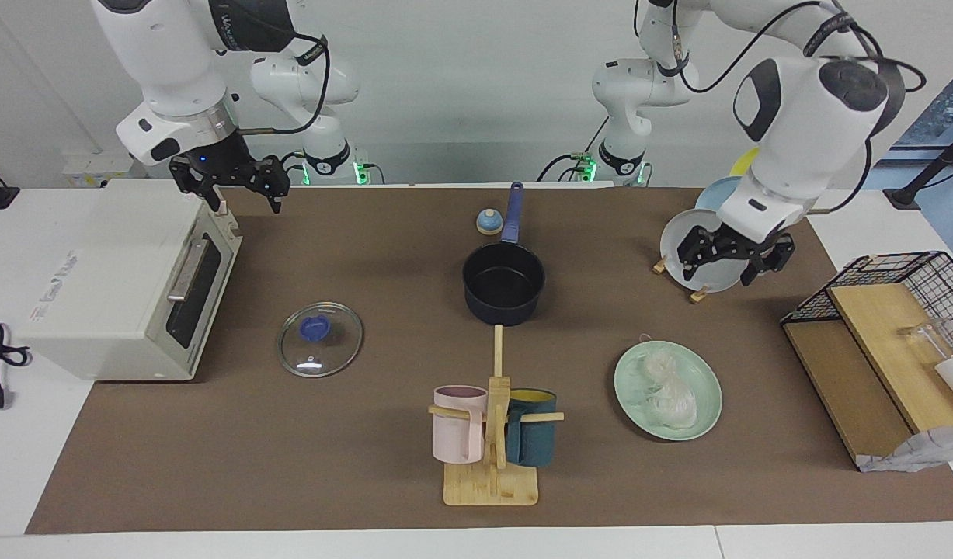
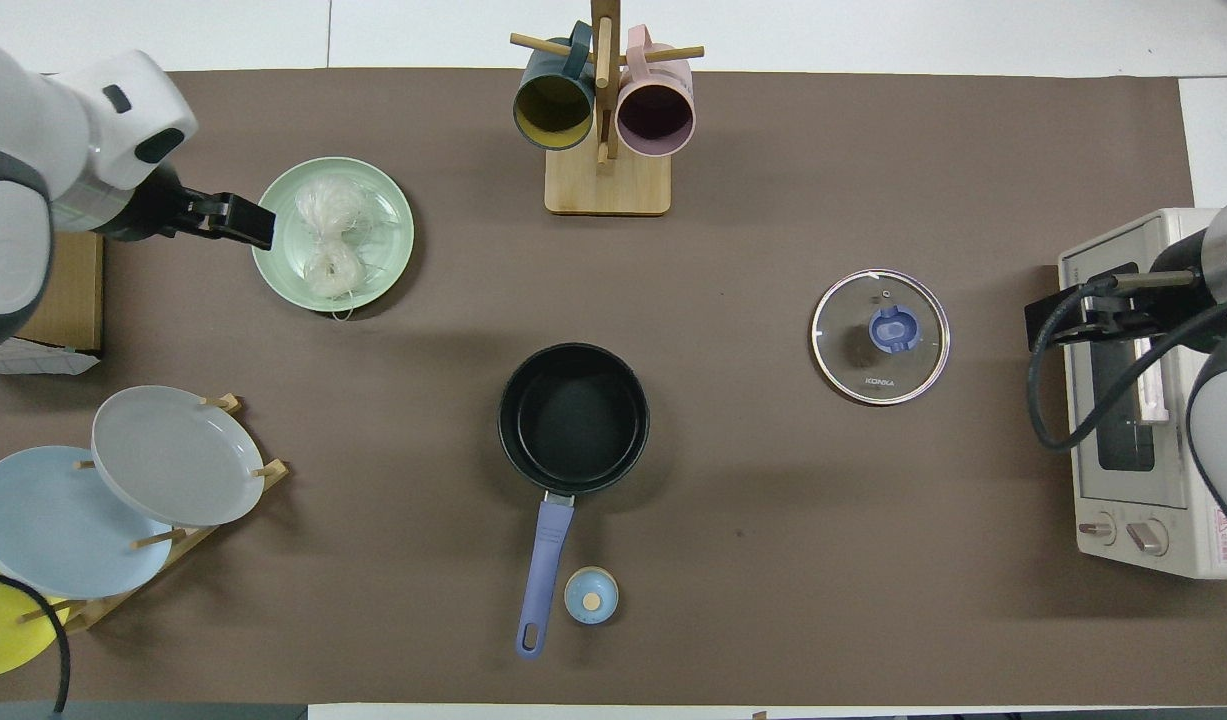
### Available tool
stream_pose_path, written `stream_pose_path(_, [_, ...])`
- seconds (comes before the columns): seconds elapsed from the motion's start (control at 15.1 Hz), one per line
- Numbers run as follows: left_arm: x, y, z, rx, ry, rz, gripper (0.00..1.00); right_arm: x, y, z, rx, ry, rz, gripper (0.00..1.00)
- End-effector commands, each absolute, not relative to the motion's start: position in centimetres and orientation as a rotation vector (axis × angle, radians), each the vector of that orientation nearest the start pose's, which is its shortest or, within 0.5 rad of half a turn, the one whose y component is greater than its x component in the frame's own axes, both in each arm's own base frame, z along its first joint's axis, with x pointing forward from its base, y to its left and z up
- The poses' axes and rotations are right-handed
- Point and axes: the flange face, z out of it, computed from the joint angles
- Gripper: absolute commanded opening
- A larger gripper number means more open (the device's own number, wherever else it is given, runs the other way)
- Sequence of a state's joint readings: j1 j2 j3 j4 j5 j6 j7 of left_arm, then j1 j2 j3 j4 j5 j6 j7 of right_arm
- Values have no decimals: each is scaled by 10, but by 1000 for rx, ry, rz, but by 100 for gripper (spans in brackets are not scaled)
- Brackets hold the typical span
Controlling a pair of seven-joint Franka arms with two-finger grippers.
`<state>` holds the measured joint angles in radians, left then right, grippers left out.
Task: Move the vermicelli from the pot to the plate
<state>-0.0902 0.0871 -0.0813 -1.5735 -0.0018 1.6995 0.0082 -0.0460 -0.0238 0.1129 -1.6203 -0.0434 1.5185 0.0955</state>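
Lower right of the facing frame, your vermicelli (image 1: 666,387) sits on the plate (image 1: 705,414), pot (image 1: 503,281) empty mid-desk; left end effector (image 1: 732,255), fingers spread and empty, hangs above it, right end effector (image 1: 227,183) spread over the toaster oven (image 1: 119,279).

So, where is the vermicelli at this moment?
The vermicelli lies on the mint-green plate, toward the left arm's end of the table, farther from the robots than the pot and beside the mug rack.
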Motion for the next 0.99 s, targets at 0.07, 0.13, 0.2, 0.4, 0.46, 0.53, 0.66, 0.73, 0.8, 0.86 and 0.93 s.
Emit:
stream_pose_path(0.07, [537,-91,609,-3107,238,20,100,543,29,615,-3168,35,121,100])
stream_pose_path(0.13, [529,-89,608,-3103,232,58,100,545,29,617,-3176,31,101,100])
stream_pose_path(0.2, [521,-88,603,-3099,221,108,100,546,29,617,-3180,28,96,100])
stream_pose_path(0.4, [514,-86,600,-3106,116,146,100,546,26,616,-3180,36,101,100])
stream_pose_path(0.46, [514,-85,600,-3110,104,157,100,546,26,616,-3180,38,101,100])
stream_pose_path(0.53, [516,-76,602,-3116,78,151,100,546,21,617,-3179,53,99,100])
stream_pose_path(0.66, [522,-63,610,-3147,31,123,100,546,16,616,-3175,65,104,100])
stream_pose_path(0.73, [526,-50,611,-3170,-14,119,100,546,14,616,-3175,69,104,100])
stream_pose_path(0.8, [526,-47,610,-3179,-17,118,100,546,13,616,-3175,74,102,100])
stream_pose_path(0.86, [526,-47,611,-3179,-12,118,100,546,13,616,-3175,74,104,100])
stream_pose_path(0.93, [526,-47,611,-3180,-12,116,100,546,13,616,-3174,74,104,100])
